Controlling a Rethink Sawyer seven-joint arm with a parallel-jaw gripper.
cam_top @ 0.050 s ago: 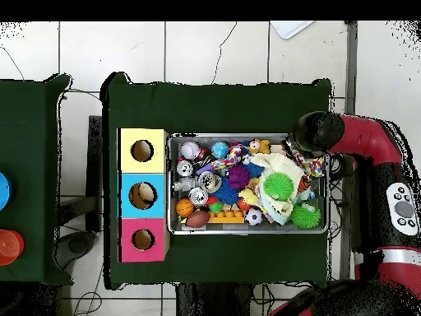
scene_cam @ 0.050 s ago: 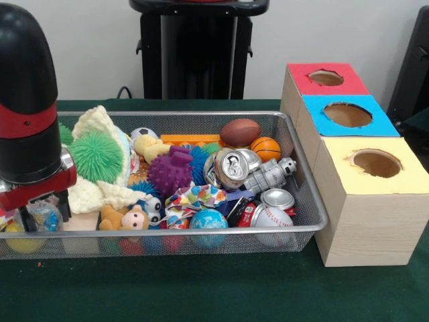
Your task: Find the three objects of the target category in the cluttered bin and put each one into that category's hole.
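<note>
Front view: nearest the camera is the front rim of the wire mesh bin [scene_cam @ 0.050 s ago: 201,231], and just behind it lie a baseball [scene_cam @ 0.050 s ago: 271,216], a small globe ball [scene_cam @ 0.050 s ago: 208,219] and a plush monkey [scene_cam @ 0.050 s ago: 127,218]. The arm [scene_cam @ 0.050 s ago: 27,100] fills the 9 o'clock side of the frame, and the gripper [scene_cam @ 0.050 s ago: 37,209] dips into the bin's corner at about 8 o'clock; the fingers show in front of the clutter, spread open. The target category is not shown. If it is balls, the baseball, a basketball [scene_cam @ 0.050 s ago: 265,148] and a football [scene_cam @ 0.050 s ago: 240,132] all lie toward 3 o'clock from the gripper, across the bin. The football's long axis runs 9 to 3. The three holed boxes, red [scene_cam @ 0.050 s ago: 326,78], blue [scene_cam @ 0.050 s ago: 346,115] and yellow [scene_cam @ 0.050 s ago: 375,163], stand just beside the bin at 3 o'clock. A crushed can [scene_cam @ 0.050 s ago: 230,168] shows no readable label.

Overhead view: here the gripper [cam_top @ 0.050 s ago: 306,161] works the bin's [cam_top @ 0.050 s ago: 247,231] 2 o'clock corner, while the boxes [cam_top @ 0.050 s ago: 142,194] sit at 9 o'clock, touching the bin. Any pick must travel the bin's full length toward 9 o'clock. No writing is legible.
</note>
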